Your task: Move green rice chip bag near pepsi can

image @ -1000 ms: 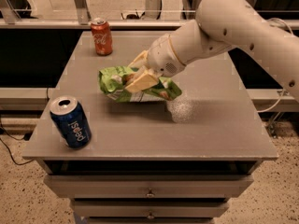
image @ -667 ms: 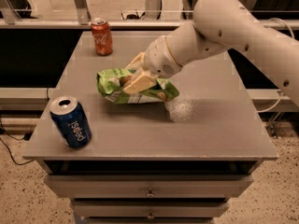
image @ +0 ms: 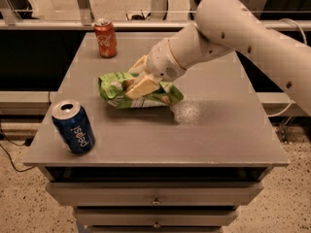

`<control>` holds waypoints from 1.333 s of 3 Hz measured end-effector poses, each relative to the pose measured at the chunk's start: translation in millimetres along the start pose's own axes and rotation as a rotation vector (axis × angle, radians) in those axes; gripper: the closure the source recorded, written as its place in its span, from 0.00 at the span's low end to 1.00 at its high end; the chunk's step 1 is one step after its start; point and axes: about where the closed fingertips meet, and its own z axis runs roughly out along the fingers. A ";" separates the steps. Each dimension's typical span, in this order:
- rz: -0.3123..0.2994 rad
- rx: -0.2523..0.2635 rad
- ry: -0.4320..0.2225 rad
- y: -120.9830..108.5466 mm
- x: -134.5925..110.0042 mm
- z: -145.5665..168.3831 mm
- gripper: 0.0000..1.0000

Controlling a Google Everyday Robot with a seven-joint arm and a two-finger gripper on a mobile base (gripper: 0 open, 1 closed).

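Observation:
The green rice chip bag (image: 116, 90) is a crinkly light-green bag held a little above the middle of the grey table (image: 214, 135). My gripper (image: 138, 81) reaches in from the upper right and is opening on the bag, one cream fingertip (image: 141, 87) pressed across its top. The pepsi can (image: 74, 127), dark blue with a silver top, stands upright at the table's front left corner, apart from the bag and to its lower left.
An orange-red soda can (image: 105, 38) stands upright at the table's back left. My white arm (image: 243, 28) spans the back right. Drawers (image: 155, 198) sit under the tabletop. A floor cable (image: 9, 154) lies at left.
The gripper has carried the bag slightly left, toward the pepsi can. The two cans have not moved.

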 end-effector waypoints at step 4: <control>-0.017 0.033 0.067 1.2 6.4 -13.4 0.00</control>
